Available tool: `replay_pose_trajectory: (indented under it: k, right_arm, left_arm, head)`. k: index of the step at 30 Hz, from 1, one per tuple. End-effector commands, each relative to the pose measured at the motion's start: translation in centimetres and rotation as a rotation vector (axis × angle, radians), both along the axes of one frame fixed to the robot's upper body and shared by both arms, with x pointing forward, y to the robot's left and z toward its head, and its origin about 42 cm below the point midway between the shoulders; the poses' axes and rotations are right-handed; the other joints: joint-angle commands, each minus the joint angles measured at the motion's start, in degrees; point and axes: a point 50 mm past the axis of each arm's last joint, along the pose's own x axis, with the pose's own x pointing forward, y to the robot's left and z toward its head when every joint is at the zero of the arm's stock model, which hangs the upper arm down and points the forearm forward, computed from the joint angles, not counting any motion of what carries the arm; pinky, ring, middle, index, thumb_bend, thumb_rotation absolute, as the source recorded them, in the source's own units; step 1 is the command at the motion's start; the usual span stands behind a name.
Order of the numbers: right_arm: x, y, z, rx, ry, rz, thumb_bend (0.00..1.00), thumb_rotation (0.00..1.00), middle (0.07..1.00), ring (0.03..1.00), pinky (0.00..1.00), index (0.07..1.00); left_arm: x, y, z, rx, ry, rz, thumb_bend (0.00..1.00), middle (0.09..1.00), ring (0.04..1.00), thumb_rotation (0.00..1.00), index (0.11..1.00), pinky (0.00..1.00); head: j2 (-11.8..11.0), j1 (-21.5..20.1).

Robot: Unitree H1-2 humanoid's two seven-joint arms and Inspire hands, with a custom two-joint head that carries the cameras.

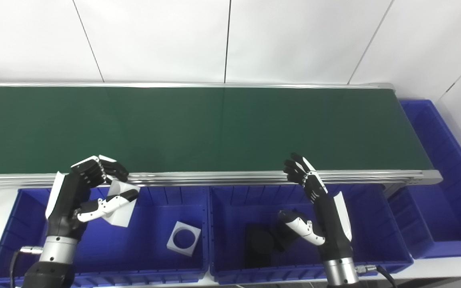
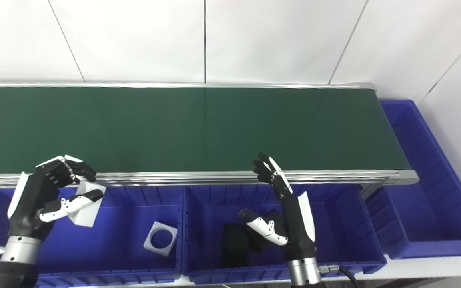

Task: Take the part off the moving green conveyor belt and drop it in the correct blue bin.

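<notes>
Left eye view: left hand (image 1: 84, 192) clasps a white part (image 1: 120, 208) above the left blue bin (image 1: 10, 236), which already holds a matching white square piece (image 1: 183, 238), so this looks the proper drop spot. Right hand (image 1: 314, 204) waits with fingers spread, holding nothing, over the middle bin (image 1: 378, 224) of dark parts (image 1: 259, 242); green conveyor belt (image 1: 214, 128) carries nothing.

1. Bright, even overhead light; wall (image 1: 230, 40) near overexposed.
2. Faint sheen on belt (image 1: 198, 124) beyond right hand (image 1: 318, 200).
3. Black parts (image 1: 260, 244) beside that hand lost in shadow.
4. Focus slightly soft throughout; edges undistorted.
</notes>
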Motion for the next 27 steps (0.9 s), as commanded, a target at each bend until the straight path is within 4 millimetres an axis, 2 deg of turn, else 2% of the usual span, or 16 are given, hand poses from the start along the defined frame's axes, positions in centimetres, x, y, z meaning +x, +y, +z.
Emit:
replay_pose_trajectory:
  k: [1, 7, 9, 14, 15, 16, 17, 18, 19, 20, 22, 25, 27]
  right_arm:
    - [0.4, 0.1, 0.7, 0.007, -0.034, 0.006, 0.79, 0.73, 0.841, 0.810, 0.78, 0.901]
    - [0.5, 0.1, 0.4, 0.007, -0.030, 0.012, 0.78, 0.72, 0.834, 0.805, 0.77, 0.901]
    - [0.5, 0.1, 0.3, 0.011, -0.026, 0.014, 0.79, 0.72, 0.834, 0.805, 0.77, 0.902]
    - [0.5, 0.4, 0.2, 0.014, -0.022, 0.022, 0.78, 0.72, 0.832, 0.801, 0.77, 0.899]
    - [0.5, 0.5, 0.2, 0.016, -0.022, 0.024, 0.78, 0.71, 0.839, 0.804, 0.77, 0.899]
    - [0.5, 0.5, 0.2, 0.019, -0.023, 0.026, 0.78, 0.71, 0.842, 0.805, 0.77, 0.899]
    - [0.4, 0.6, 0.2, 0.021, -0.023, 0.029, 0.77, 0.70, 0.850, 0.809, 0.77, 0.899]
    - [0.4, 0.6, 0.2, 0.024, -0.023, 0.031, 0.77, 0.69, 0.851, 0.809, 0.77, 0.899]
    - [0.3, 0.6, 0.2, 0.024, -0.023, 0.031, 0.76, 0.68, 0.852, 0.807, 0.77, 0.897]
    - [0.3, 0.6, 0.2, 0.024, -0.022, 0.031, 0.76, 0.68, 0.851, 0.807, 0.77, 0.897]
    - [0.2, 0.6, 0.2, 0.026, -0.021, 0.030, 0.76, 0.68, 0.850, 0.805, 0.77, 0.895]
    - [0.3, 0.7, 0.1, 0.018, -0.021, 0.029, 0.76, 0.68, 0.848, 0.801, 0.76, 0.893]
    - [0.3, 0.7, 0.0, 0.016, -0.018, 0.029, 0.76, 0.69, 0.853, 0.806, 0.76, 0.894]
  left_arm:
    - [-0.3, 0.5, -0.2, 0.036, -0.045, 0.004, 0.50, 0.494, 0.428, 0.00, 0.485, 0.30]
    - [-1.3, 1.1, -3.4, 0.132, 0.020, 0.109, 0.50, 0.502, 0.434, 0.00, 0.483, 0.35]
    - [-1.2, 1.0, -4.7, 0.150, 0.038, 0.151, 0.50, 0.512, 0.457, 0.00, 0.467, 0.42]
    - [-0.7, 0.8, -7.3, 0.153, 0.106, 0.234, 0.49, 0.518, 0.462, 0.00, 0.487, 0.50]
    - [-0.6, 0.8, -7.7, 0.152, 0.118, 0.234, 0.49, 0.528, 0.467, 0.00, 0.486, 0.58]
    - [-0.7, 0.9, -7.9, 0.157, 0.129, 0.229, 0.49, 0.532, 0.469, 0.00, 0.486, 0.61]
    - [-0.7, 1.0, -8.1, 0.162, 0.140, 0.225, 0.50, 0.761, 0.720, 0.14, 0.617, 0.72]
    - [-0.8, 1.0, -8.2, 0.166, 0.145, 0.222, 0.50, 0.809, 0.773, 0.21, 0.697, 0.75]
    - [-0.9, 1.0, -8.3, 0.171, 0.147, 0.219, 0.55, 0.893, 0.866, 0.44, 0.838, 0.83]
    - [-1.0, 1.0, -8.2, 0.176, 0.146, 0.214, 0.55, 0.900, 0.873, 0.47, 0.849, 0.84]
    - [-1.1, 0.9, -8.1, 0.183, 0.142, 0.200, 0.61, 0.928, 0.902, 0.62, 0.899, 0.87]
    - [-1.5, 0.5, -7.2, 0.183, 0.114, 0.141, 0.66, 0.940, 0.910, 0.73, 0.911, 0.88]
    - [-1.7, 0.3, -6.6, 0.171, 0.096, 0.110, 0.69, 0.931, 0.889, 0.75, 0.903, 0.84]
  head:
    - [0.0, 0.3]
    - [-0.6, 1.6]
    - [-0.7, 1.7]
    - [-1.3, 1.2]
    - [-1.3, 1.2]
    - [-1.3, 1.0]
    - [-1.3, 1.0]
    - [-1.3, 0.9]
    - [-1.3, 0.9]
    - [-1.4, 0.9]
    - [-1.3, 0.8]
    - [-1.1, 0.0]
    - [-1.1, -0.7]
